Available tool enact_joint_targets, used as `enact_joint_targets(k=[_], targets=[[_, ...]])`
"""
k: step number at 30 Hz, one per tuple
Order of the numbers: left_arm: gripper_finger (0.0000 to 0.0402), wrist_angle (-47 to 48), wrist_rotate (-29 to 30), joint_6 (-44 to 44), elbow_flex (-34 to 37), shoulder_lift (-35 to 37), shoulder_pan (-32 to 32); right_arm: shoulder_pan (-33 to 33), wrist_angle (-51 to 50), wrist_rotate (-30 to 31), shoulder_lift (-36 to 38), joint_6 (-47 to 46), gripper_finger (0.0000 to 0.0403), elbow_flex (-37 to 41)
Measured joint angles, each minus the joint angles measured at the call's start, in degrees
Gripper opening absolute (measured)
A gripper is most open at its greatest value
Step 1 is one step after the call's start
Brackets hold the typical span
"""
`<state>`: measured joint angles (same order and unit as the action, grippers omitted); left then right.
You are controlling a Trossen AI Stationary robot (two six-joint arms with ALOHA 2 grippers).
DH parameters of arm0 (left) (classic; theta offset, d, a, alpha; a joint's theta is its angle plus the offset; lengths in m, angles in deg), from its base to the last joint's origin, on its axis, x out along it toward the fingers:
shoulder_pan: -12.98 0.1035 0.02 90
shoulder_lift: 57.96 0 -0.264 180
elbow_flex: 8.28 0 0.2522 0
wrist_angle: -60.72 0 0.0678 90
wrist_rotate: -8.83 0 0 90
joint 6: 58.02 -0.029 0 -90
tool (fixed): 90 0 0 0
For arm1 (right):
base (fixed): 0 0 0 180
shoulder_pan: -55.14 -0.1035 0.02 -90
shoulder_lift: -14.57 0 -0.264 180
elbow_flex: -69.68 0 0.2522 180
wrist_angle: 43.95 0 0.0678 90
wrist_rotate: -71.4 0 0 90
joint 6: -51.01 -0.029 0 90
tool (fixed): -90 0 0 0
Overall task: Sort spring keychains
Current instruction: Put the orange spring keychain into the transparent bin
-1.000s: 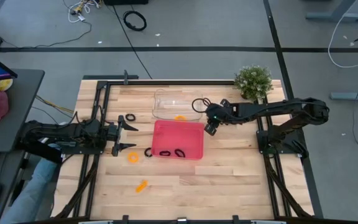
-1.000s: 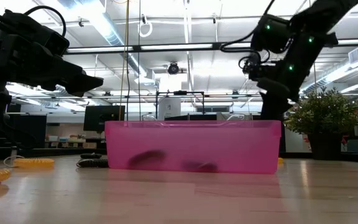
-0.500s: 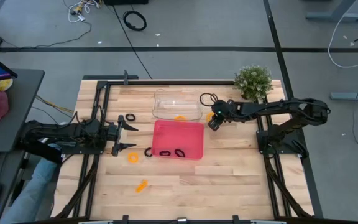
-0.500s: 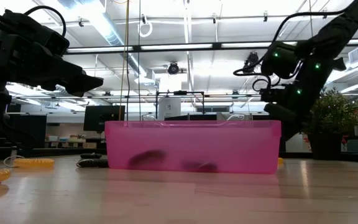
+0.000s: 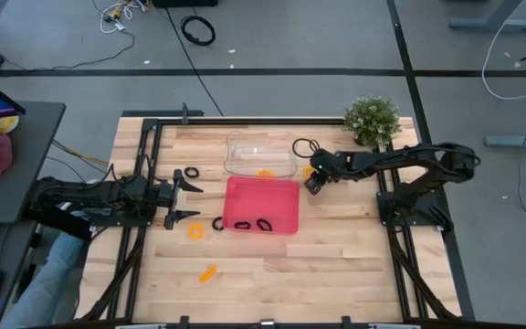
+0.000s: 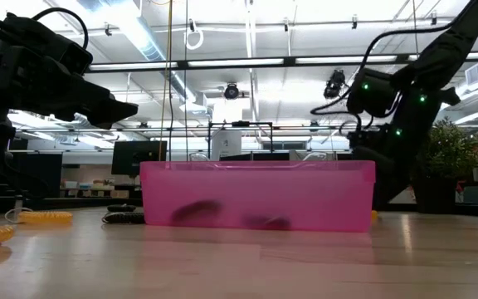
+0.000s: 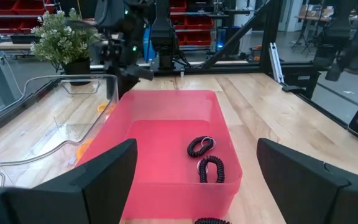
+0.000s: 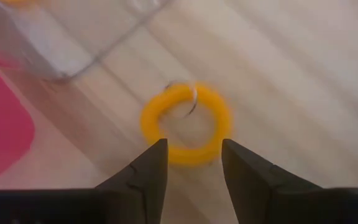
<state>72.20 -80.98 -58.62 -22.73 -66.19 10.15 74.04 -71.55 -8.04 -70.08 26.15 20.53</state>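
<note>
You have two black keychains (image 7: 205, 158) in the pink tray (image 5: 245, 190) and one orange in the clear tray (image 5: 241, 146), while your right gripper (image 8: 190, 163), fingers parted and empty, hangs over an orange keychain (image 8: 186, 123) and others wait beside the wide-open left gripper (image 5: 190, 200).

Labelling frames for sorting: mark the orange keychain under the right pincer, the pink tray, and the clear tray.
orange keychain (image 8: 185, 124), right wrist view, coil.
pink tray (image 5: 281, 194), high view, bare floor.
clear tray (image 5: 245, 151), high view, bare floor.
</note>
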Motion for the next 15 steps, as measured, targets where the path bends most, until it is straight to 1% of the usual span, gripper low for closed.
enact_joint_targets(k=[1, 3, 7, 12, 15], targets=[[0.0337, 0.00, 0.00, -0.02, 0.00, -0.02, 0.00, 0.35, -0.13, -1.57, -0.70, -0.56, 0.0155, 0.00], [0.0337, 0.00, 0.00, 0.00, 0.00, 0.00, 0.02, 0.97, 0.12, -2.53, -1.89, -1.26, 0.0155, -0.24], [0.0337, 0.00, 0.00, -0.02, 0.00, -0.01, 0.00, 2.10, 0.31, -3.15, -3.37, -2.65, 0.0155, -0.41], [0.0337, 0.02, 0.00, -0.02, 0.00, -0.02, 0.00, 2.43, 0.15, -3.22, -3.45, -3.71, 0.0155, -0.39], [0.0337, 0.02, 0.00, -0.02, 0.00, -0.02, 0.00, 3.19, 0.12, -3.22, -3.49, -7.29, 0.0152, -0.37]])
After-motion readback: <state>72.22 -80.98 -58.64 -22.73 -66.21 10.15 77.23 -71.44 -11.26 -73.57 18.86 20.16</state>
